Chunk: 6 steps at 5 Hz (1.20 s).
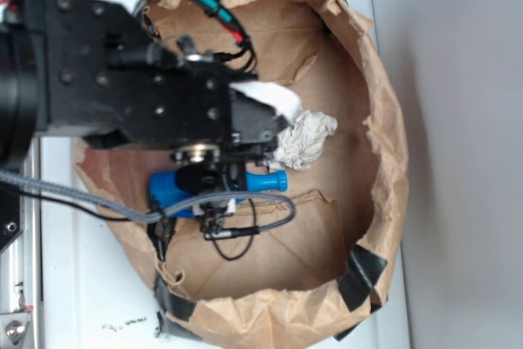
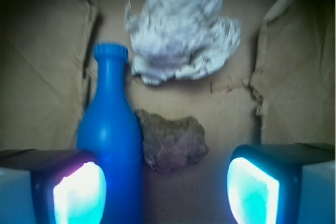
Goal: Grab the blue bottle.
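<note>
Exterior view: the black robot arm [image 1: 122,71] reaches from the left over a brown paper bag [image 1: 384,145] with rolled-down walls, spread open on a white surface [image 1: 82,284]. The blue bottle [image 1: 265,181] lies on the bag floor, cap pointing right, its body partly hidden under the gripper [image 1: 245,149]. A crumpled paper wad [image 1: 306,140] lies just beside it, on the far side.

Wrist view: the jaws stand open, with the bottle [image 2: 110,129] partly under the left fingertip, which overlaps its left side. A small brownish rock [image 2: 173,142] rests just right of the bottle; the paper wad [image 2: 181,30] lies beyond both.
</note>
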Available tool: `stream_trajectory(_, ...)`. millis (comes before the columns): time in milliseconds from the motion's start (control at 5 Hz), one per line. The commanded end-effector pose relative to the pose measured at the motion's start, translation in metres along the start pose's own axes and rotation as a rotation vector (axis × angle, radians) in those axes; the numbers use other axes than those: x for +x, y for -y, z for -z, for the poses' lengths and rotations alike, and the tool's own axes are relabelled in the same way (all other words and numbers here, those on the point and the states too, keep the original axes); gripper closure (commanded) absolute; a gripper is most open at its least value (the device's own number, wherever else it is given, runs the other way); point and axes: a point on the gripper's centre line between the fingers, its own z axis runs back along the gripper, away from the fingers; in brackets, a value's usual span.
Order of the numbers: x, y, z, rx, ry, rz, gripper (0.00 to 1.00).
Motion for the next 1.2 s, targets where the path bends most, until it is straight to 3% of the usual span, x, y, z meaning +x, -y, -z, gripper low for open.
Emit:
stream_trajectory(0,-0.026,0.005,0.006,-0.041,-0.047,0.025,0.0)
stream_trajectory(200,-0.029,0.013,0.001,-0.06,-0.065,0.014,0.0)
stream_trajectory(400,-0.026,0.016,-0.023,-0.129,-0.036,-0.04,0.0)
stream_trajectory(600,-0.019,0.018,-0.03,-0.139,-0.025,-0.055,0.0)
stream_trajectory(1000,-0.014,0.013,-0.015,-0.038,0.001,0.004,0.0)
